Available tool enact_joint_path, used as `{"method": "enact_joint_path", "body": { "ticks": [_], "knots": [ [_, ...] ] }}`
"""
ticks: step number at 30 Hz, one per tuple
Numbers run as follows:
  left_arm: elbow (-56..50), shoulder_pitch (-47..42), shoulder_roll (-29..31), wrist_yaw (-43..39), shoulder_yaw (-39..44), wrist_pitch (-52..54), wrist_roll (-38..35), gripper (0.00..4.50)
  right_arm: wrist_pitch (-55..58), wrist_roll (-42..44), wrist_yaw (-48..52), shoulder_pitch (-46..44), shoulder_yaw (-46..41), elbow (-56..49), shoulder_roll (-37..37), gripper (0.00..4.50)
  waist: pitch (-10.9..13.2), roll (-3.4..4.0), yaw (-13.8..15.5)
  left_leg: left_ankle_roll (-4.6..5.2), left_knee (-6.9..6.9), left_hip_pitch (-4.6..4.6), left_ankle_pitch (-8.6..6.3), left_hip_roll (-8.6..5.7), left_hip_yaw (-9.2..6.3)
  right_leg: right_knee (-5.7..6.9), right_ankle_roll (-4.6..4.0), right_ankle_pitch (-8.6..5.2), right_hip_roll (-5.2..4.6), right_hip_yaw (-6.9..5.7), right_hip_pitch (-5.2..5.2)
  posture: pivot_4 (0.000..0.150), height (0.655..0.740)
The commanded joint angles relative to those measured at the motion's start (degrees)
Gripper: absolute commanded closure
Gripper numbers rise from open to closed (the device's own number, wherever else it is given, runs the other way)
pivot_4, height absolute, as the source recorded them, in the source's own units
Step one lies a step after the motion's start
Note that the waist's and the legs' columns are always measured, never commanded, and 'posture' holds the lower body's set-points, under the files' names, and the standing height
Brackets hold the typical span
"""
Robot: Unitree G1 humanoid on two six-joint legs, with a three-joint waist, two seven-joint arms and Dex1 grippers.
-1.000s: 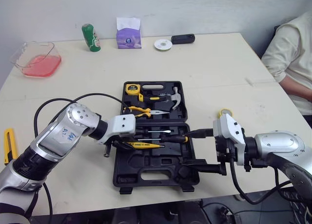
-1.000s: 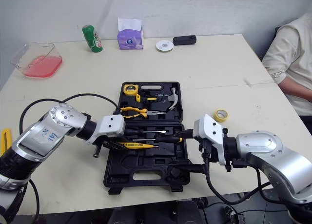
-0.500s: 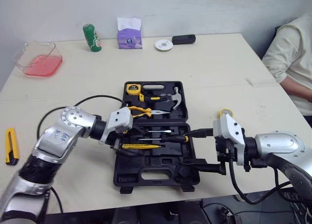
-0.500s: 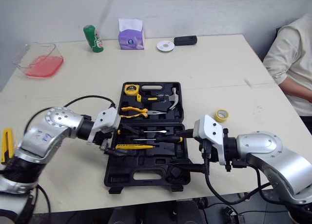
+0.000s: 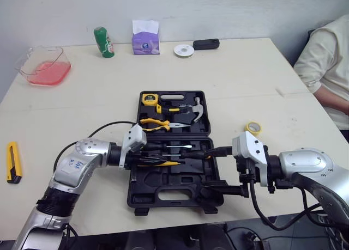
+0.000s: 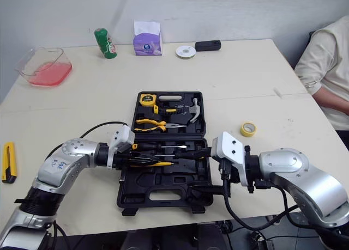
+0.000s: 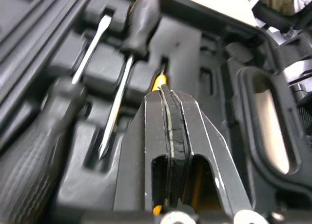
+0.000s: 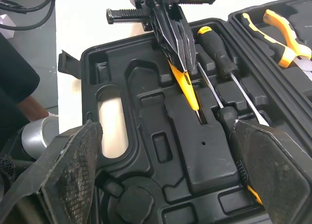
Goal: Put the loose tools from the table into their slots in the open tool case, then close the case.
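Observation:
The black tool case [image 5: 173, 198] lies open in the middle of the table. Its far half holds a tape measure [image 5: 148, 99], yellow pliers [image 5: 154, 123] and a hammer [image 5: 195, 109]. Two black-handled screwdrivers [image 5: 185, 151] and a yellow-handled screwdriver [image 5: 165, 163] lie in the near half. My left gripper [image 5: 152, 159] is shut, its fingertips [image 7: 165, 90] resting on top of the yellow screwdriver [image 8: 187, 90]. My right gripper [image 5: 221, 171] stands open at the case's right edge, nothing between its fingers [image 8: 73, 175]. A yellow tape roll [image 5: 252, 128] and a yellow utility knife [image 5: 13, 162] lie loose on the table.
A green can [image 5: 104, 42], a purple tissue pack [image 5: 144, 37], a white disc [image 5: 183, 50] and a black object [image 5: 205, 43] stand along the far edge. A clear container with pink inside [image 5: 43, 66] is at the far left. A person [image 5: 327, 70] sits at the right.
My left gripper has shifted slightly, turned and closed over the yellow screwdriver in the near half. My right gripper has shifted slightly left toward the case.

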Motion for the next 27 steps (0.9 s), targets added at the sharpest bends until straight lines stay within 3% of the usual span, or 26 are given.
{"method": "enact_joint_path", "body": {
  "ticks": [1, 16, 19, 22, 25, 27],
  "knots": [
    [0.05, 0.33, 0.75, 0.76, -2.11, -1.49, 3.1, 4.48, -1.21, 0.0, 0.39, -0.04, -0.92, -0.91, -0.3, 0.0, -0.01, -0.01, 0.01, 0.0, 0.0, 0.0, 0.0, 0.0, 0.0, 0.0, 0.0, 0.0, 0.0, 0.0, 0.0, 0.15, 0.7244],
    [-0.32, 2.89, 4.46, 4.0, -8.04, 1.57, 9.32, 4.48, -2.73, -2.61, 1.89, 0.92, -0.46, 0.02, -1.8, 0.0, -0.35, 0.08, -0.03, 0.15, -0.08, 0.25, -0.09, 0.01, 0.04, 0.01, -0.02, -0.01, 0.0, 0.06, 0.2, 0.15, 0.7244],
    [-1.36, 3.29, 4.39, 4.34, -6.51, 2.25, 7.39, 4.48, -3.44, -3.36, 2.09, 1.15, -0.5, 0.65, -1.58, 0.0, -0.75, 0.13, -0.05, 0.27, -0.07, 0.26, -0.15, 0.01, 0.02, 0.02, -0.03, -0.01, 0.0, 0.06, 0.21, 0.15, 0.7244],
    [-4.93, 4.72, 3.7, 3.21, -0.56, 3.57, 0.75, 4.48, -4.09, -3.66, 2.12, 1.33, -1.45, 1.51, -1.44, 0.0, -0.85, 0.1, -0.22, 0.28, -0.08, 0.28, -0.16, 0.03, 0.02, 0.05, -0.05, -0.03, 0.01, 0.08, 0.21, 0.15, 0.7244],
    [-11.07, 8.8, 2.57, 4.99, 13.09, 8.9, -10.91, 3.57, -4.64, -2.91, 1.94, 2.17, -5.92, 4.42, -1.56, 0.0, -0.77, 0.01, -0.33, 0.26, -0.08, 0.24, -0.16, 0.13, 0.02, 0.07, -0.08, -0.05, -0.02, 0.13, 0.16, 0.15, 0.7244],
    [-15.08, 13.16, 2.14, 8.78, 22.38, 12.7, -16.24, 2.68, -5.09, -2.38, 2.22, 3.46, -10.46, 7.49, -2.07, 0.0, -0.72, -0.08, -0.19, 0.09, -0.06, 0.2, -0.09, 0.32, -0.02, 0.07, -0.11, -0.06, -0.06, 0.13, 0.12, 0.15, 0.7244]
  ]
}}
